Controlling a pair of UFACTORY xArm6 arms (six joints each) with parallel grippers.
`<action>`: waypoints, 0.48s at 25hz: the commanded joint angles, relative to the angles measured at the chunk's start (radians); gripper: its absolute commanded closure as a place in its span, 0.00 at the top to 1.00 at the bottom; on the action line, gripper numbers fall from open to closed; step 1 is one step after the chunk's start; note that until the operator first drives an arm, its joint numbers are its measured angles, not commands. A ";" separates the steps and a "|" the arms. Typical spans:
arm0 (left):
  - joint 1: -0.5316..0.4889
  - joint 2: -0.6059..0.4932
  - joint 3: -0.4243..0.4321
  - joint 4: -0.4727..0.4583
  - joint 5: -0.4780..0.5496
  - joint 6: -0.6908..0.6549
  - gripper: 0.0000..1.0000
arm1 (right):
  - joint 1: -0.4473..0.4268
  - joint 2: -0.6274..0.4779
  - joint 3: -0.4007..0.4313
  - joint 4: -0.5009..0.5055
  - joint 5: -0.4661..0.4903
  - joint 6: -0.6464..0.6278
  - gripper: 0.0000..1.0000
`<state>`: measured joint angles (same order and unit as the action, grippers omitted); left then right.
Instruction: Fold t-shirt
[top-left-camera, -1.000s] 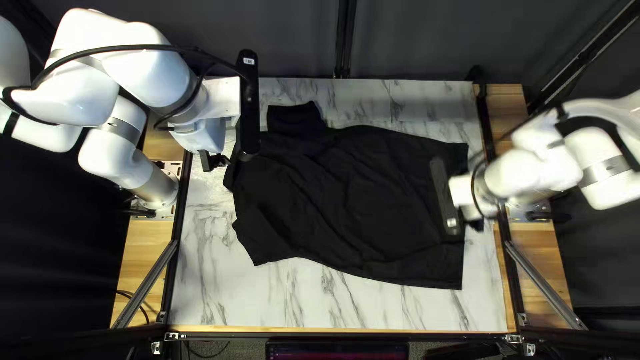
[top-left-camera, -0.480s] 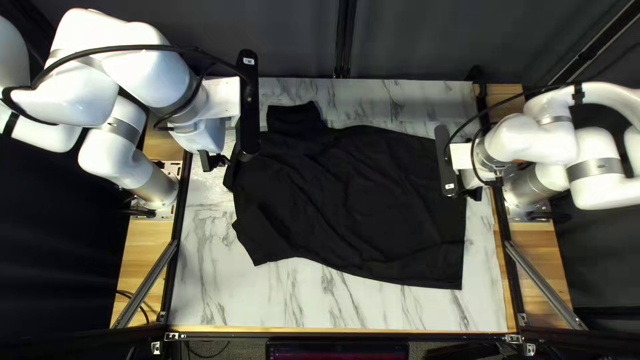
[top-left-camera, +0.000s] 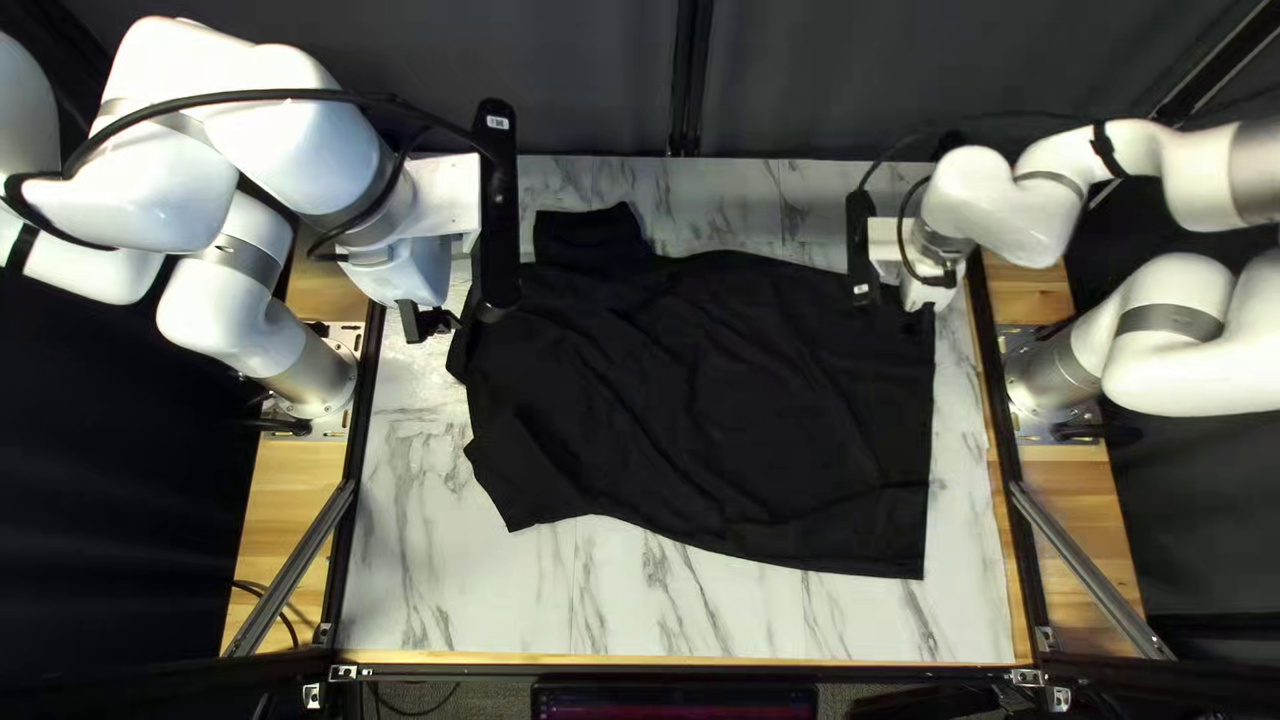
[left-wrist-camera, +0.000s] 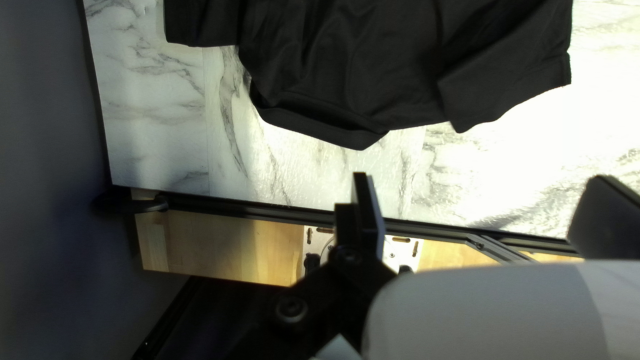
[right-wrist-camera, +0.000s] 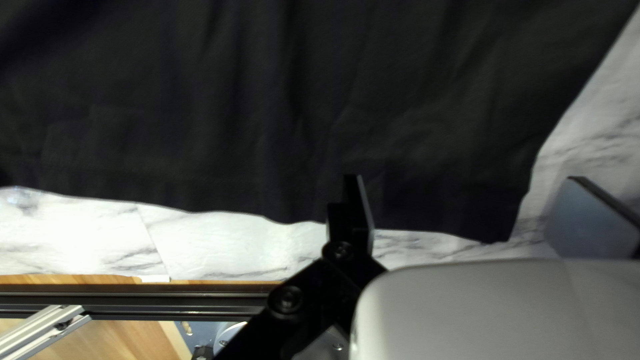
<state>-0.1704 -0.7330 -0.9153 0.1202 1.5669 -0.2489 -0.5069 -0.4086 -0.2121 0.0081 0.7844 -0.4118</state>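
Observation:
A black t-shirt (top-left-camera: pixel 707 400) lies spread with light wrinkles on the marble-patterned table, its collar and sleeve side toward my left arm, its hem at the right of the top left view. My left gripper (top-left-camera: pixel 430 322) hangs beside the collar end; in the left wrist view the gripper (left-wrist-camera: pixel 483 213) is open, the t-shirt (left-wrist-camera: pixel 347 60) ahead of it. My right gripper (top-left-camera: pixel 923 302) hovers over the far hem corner. Seen from the right wrist, the gripper (right-wrist-camera: pixel 473 210) stands wide open, with that corner of the t-shirt (right-wrist-camera: pixel 300 100) in view between its separated fingers.
Bare marble table (top-left-camera: pixel 640 614) runs along the near edge, with another strip beyond the t-shirt. Black rails (top-left-camera: pixel 350 494) border the table's sides, with wooden boards (top-left-camera: pixel 280 534) and the arm bases outside them. A dark curtain (top-left-camera: pixel 827 80) hangs behind.
My right arm has swung toward the table's far edge, its gripper going from beside the middle of the hem to the far hem corner. The left arm and t-shirt look unchanged.

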 commanded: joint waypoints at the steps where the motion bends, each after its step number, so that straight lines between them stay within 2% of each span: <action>1: 0.000 0.000 0.000 0.000 0.000 0.000 1.00 | -0.013 0.029 -0.019 -0.012 0.008 0.040 1.00; 7: 0.000 0.000 0.000 0.000 0.000 0.000 1.00 | 0.003 0.110 -0.040 -0.014 -0.043 0.077 1.00; 8: 0.000 0.000 0.000 0.000 0.000 0.000 1.00 | 0.004 0.129 -0.045 -0.013 -0.053 0.075 0.93; 9: 0.000 0.000 0.000 0.000 0.000 0.000 1.00 | 0.003 0.140 -0.048 -0.013 -0.059 0.073 0.91; 11: 0.000 0.000 0.000 0.000 0.000 0.000 1.00 | 0.001 0.160 -0.056 -0.015 -0.063 0.068 0.26; 12: 0.000 0.000 0.000 0.000 0.000 0.000 1.00 | 0.000 0.163 -0.060 -0.016 -0.062 0.067 0.00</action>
<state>-0.1704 -0.7330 -0.9153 0.1202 1.5669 -0.2489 -0.5052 -0.2607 -0.2630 -0.0060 0.7270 -0.3410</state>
